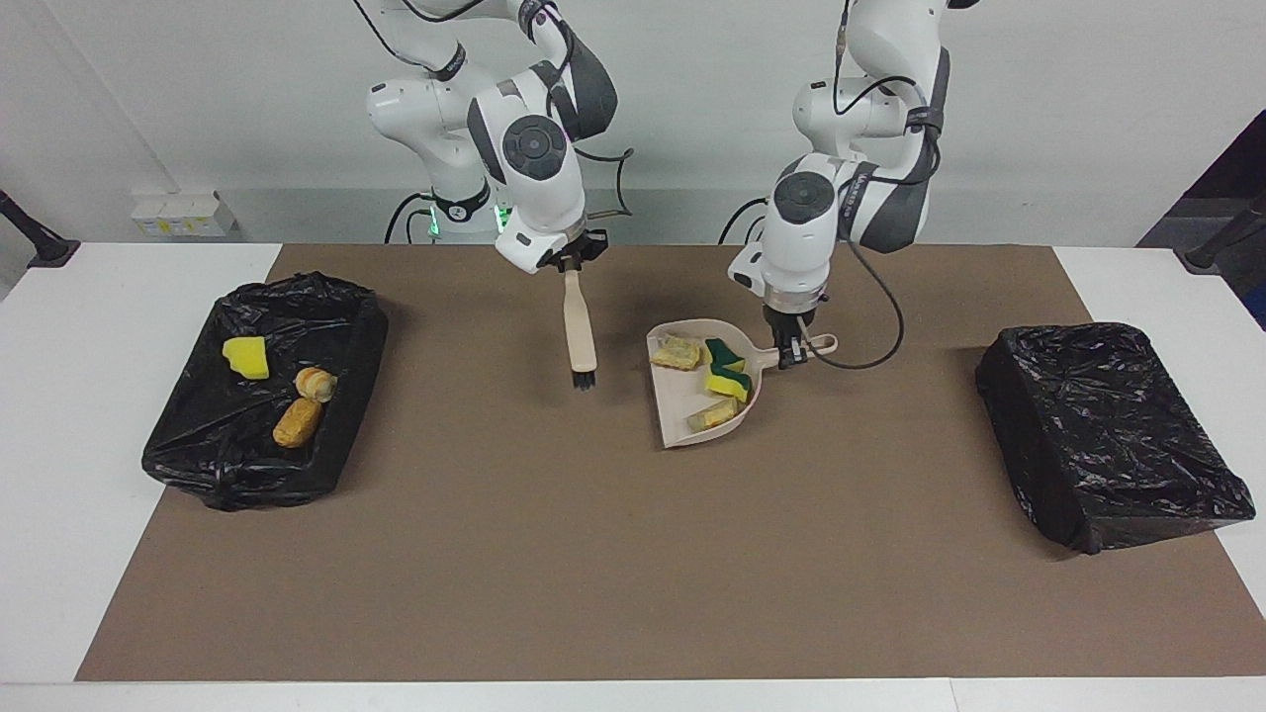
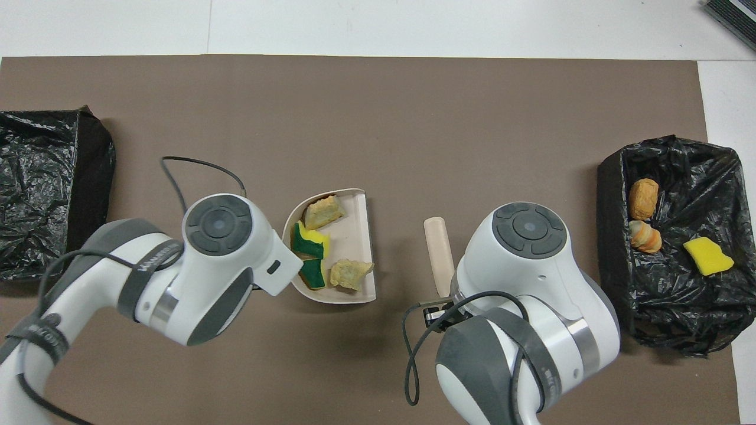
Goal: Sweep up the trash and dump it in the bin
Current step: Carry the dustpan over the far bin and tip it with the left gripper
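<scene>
The left pincer (image 1: 794, 353) is closed on the handle of the beige dustpan (image 1: 682, 410), which is held above the brown mat (image 1: 613, 554) over the bench (image 1: 40, 475), about mid-table. Four foam scraps lie in the pan: two pale beige ones (image 1: 678, 352) (image 1: 714, 414) and two green-with-yellow ones (image 1: 729, 382) (image 2: 312, 244). The right pincer (image 1: 571, 263) is clamped shut on the top of the beige brush (image 1: 580, 331), which hangs upright, black bristles down, beside the dustpan toward the right arm's end and clear of it. Three more scraps, one yellow (image 1: 246, 357) and two tan-orange (image 1: 297, 421) (image 1: 316, 383), lie in the open black-lined bin (image 1: 198, 465) at the right arm's end. A second black-bagged bin (image 1: 1108, 435) stands at the left arm's end.
</scene>
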Robot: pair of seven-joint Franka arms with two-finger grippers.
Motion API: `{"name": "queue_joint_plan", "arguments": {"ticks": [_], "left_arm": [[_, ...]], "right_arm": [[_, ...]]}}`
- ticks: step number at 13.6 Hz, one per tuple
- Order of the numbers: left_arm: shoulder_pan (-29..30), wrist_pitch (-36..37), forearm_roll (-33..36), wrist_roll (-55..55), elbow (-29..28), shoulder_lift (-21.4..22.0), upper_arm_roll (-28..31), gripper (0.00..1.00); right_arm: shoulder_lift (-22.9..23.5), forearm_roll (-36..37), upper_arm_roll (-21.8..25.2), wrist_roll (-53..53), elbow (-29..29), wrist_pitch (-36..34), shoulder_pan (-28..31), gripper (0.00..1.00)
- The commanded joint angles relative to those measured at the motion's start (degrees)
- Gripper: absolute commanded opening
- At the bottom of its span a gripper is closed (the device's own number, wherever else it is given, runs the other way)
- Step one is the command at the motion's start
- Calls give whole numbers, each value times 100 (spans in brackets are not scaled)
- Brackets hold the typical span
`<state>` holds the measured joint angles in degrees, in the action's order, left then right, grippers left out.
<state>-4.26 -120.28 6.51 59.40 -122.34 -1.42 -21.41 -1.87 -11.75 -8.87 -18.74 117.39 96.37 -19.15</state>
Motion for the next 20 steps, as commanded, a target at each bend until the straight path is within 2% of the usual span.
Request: {"name": "queue_joint_plan", "arguments": {"ticks": [1,4,7,10,14,16,18,20], "left_arm": [[-268,-39,-404,1035,-422,818,908,0],[-312,179,-686,2073,-282,916,1796,0],[-268,225,-695,3066,78,758,2779,0],[-233,295,-686,3235,534,565,3615,0],[-198,321,-642,3946,1597,29,4582,0],[-102,373,-633,4297,2088,-304,4978,0],[117,470,-459,4797,2677,-708,5032,0],[250,410,-204,5115,3214,-1104,5041,0]], "right_arm": [[-111,85,-54,143,82,-40,95,0],[-278,-20,-89,73,363,424,-10,0],[-209,-240,-98,-575,504,829,-711,0],[-42,-503,-98,-1235,697,1401,-1467,0],[283,-600,-98,-2211,882,1902,-2320,0],[337,-1073,-107,-2178,900,2105,-2453,0],[380,-1119,-98,-2213,943,2158,-2497,0],[398,-1137,-98,-2239,1101,2534,-2611,0]]}}
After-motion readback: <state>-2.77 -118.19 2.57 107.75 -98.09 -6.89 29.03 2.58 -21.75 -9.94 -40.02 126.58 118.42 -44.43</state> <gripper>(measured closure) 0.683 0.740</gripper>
